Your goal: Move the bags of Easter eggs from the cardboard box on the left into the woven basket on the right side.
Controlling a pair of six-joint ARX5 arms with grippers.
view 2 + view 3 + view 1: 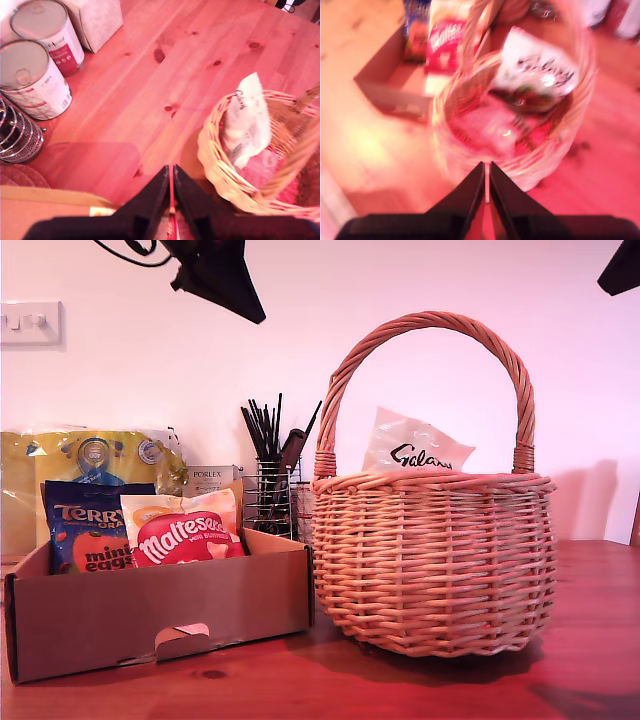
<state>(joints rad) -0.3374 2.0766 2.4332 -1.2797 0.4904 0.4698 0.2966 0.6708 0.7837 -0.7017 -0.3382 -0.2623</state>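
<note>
A low brown cardboard box [160,615] sits on the wooden table [420,685] at the exterior view's left, its front wall plain apart from a small thumb tab cut into the lower edge. Standing up inside it are two glossy pouches. The Terry's bag [85,525] is dark blue with orange lettering and leans at the back. In front of it the Maltesers bag [190,537] is bright red with white script, tilted a little. Its top is paler, cream with an orange patch.

Just beside the box, at the exterior view's right, stands the big round wicker basket [430,570], light tan, with a tall arched handle [430,325]. A white Galaxy bag [415,445] pokes up over the rim, crinkled and shiny, black script across it. From above, the second wrist view shows it leaning against the inside wall, with other pale and reddish wrappers lying on the bottom, too blurred to name.

My first gripper [171,200] hangs over the table between box and basket, its black jaws pressed together with nothing clearly in them. My second gripper [486,192] hovers above the basket, jaws likewise closed and empty.

Behind the box are a yellow pack [90,455], a small white Porlex box [212,478] and a wire holder [272,498] of dark utensils. Two tins [37,75] stand near it.
</note>
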